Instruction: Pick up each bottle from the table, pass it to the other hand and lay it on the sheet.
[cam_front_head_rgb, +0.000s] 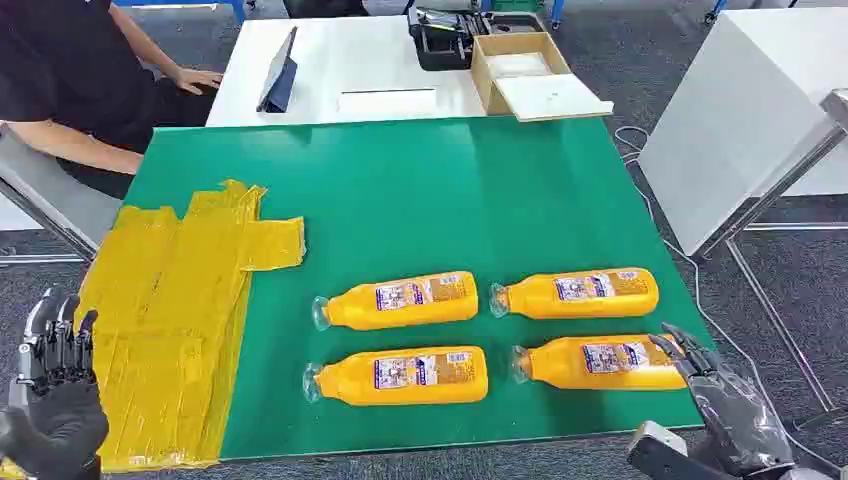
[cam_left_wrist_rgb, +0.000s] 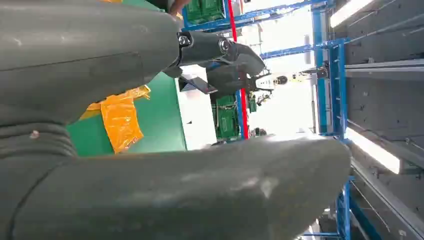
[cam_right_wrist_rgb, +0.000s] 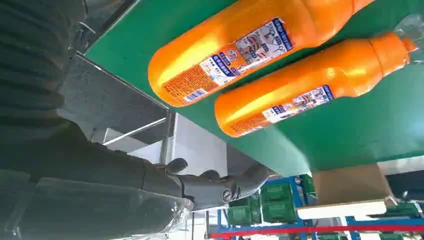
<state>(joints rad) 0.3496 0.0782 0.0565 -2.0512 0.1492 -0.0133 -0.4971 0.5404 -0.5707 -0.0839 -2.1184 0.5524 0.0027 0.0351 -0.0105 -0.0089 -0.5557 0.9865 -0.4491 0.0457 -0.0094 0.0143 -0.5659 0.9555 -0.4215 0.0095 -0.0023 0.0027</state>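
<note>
Several orange bottles lie on their sides on the green table, caps to the left: near-right bottle, far-right bottle, near-left bottle, far-left bottle. The yellow sheet covers the table's left part. My right hand hovers open at the table's near right corner, fingertips just by the base of the near-right bottle; the far-right bottle lies beyond it. My left hand stands open off the near left corner, fingers up, holding nothing; its fingers are spread.
A person sits at the far left beside the table. Behind the green table a white table carries a cardboard box, a dark case and a tablet. A white cabinet stands at the right.
</note>
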